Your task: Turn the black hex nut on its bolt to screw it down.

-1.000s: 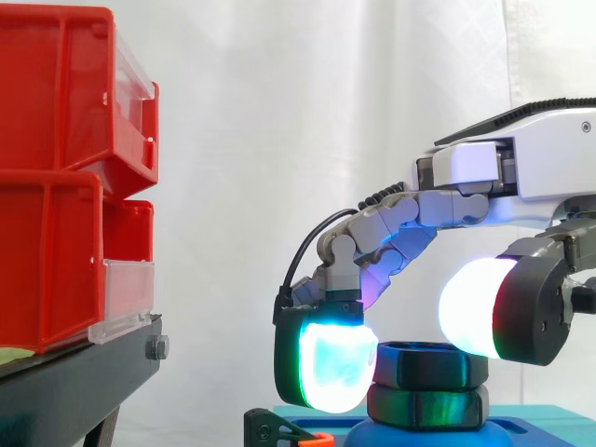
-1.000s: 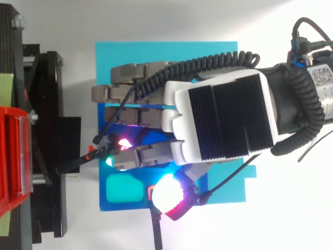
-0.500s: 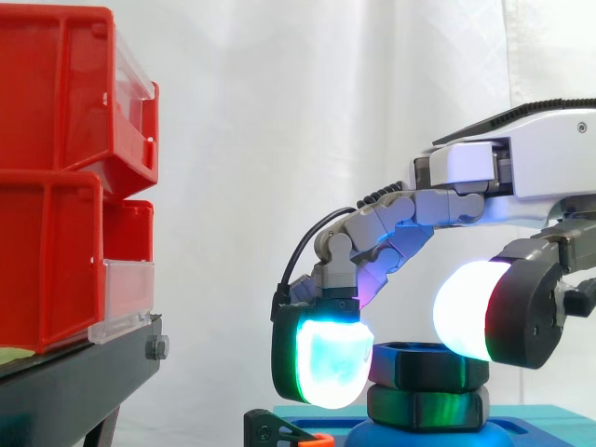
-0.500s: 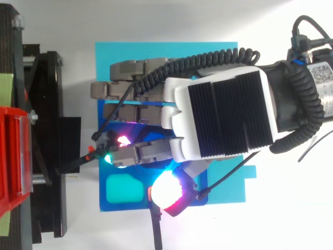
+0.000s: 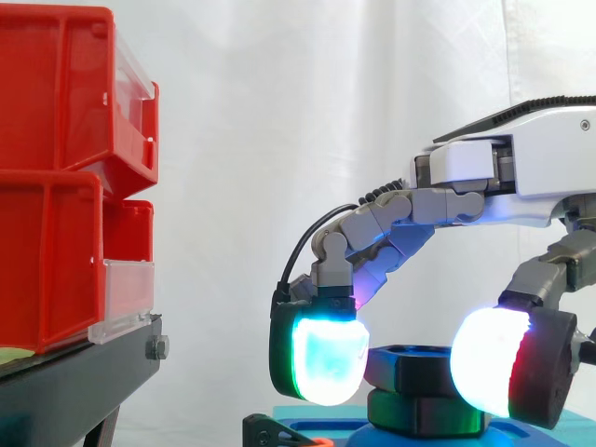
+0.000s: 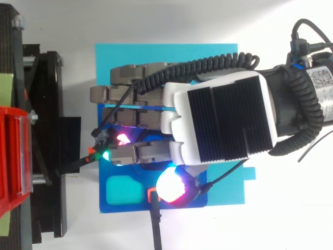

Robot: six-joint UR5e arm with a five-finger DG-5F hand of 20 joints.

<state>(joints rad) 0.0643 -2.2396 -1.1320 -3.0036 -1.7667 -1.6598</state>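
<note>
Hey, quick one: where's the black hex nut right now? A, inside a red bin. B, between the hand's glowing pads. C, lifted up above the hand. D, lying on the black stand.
B: in the side view the black hex nut sits low over the blue base, flanked by the glowing pads of the hand, well away from the red bins.

Stacked red bins at 9 o'clock, clear front panels, black stand beneath at 8 o'clock, white curtain behind, cyan sheet on white worktop.
</note>
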